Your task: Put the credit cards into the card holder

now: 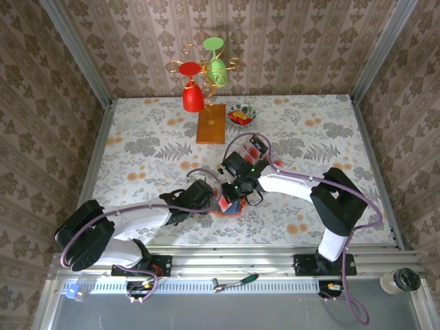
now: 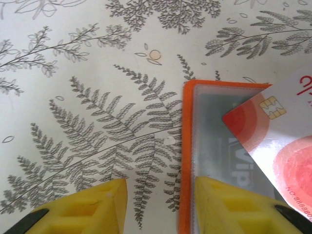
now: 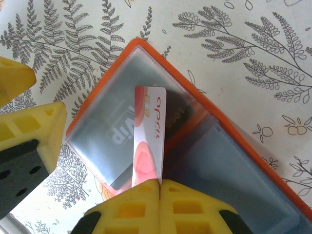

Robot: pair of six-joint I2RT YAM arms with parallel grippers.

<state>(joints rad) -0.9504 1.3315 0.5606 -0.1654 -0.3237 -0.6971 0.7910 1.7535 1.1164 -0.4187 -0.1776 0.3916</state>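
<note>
Wooden stand (image 1: 211, 125) (red goblet (image 1: 192, 95), green goblet (image 1: 217, 67)), bowl (image 1: 241, 115).

I look in on brown damask-papered walls (image 1: 289, 48) boxing a fern-print tabletop (image 1: 137, 158), evenly lit, aluminium rail (image 1: 234, 265) nearest me.

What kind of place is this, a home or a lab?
Probably a staged robot test booth, not a home: wallpapered panels in metal framing, arms bolted to a rail, floral tablecloth.
</note>
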